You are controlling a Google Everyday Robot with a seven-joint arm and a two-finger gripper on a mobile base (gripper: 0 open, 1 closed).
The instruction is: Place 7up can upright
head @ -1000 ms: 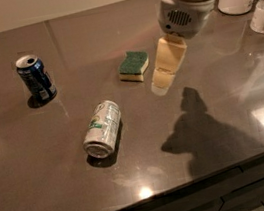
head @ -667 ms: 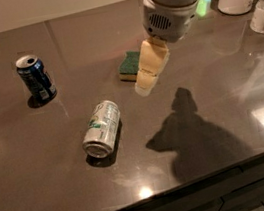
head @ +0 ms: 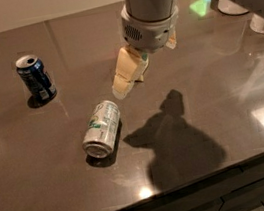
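The 7up can (head: 101,128), silvery-white with green markings, lies on its side on the dark table (head: 44,184), left of centre, with its top end facing the front edge. My gripper (head: 139,73) hangs above the table just behind and to the right of the can, pointing down toward it without touching. It is open and empty. One cream finger (head: 125,74) shows fully, while the other only peeks out behind the wrist.
A dark blue can (head: 36,78) stands upright at the back left. White containers (head: 262,23) stand at the back right corner. The arm's shadow (head: 178,140) falls on the table right of the 7up can. The table's front edge is close below.
My gripper has moved left, from the right of the green sponge to just beside the lying 7up can. The sponge is now hidden behind it. Both cans have stayed in place.
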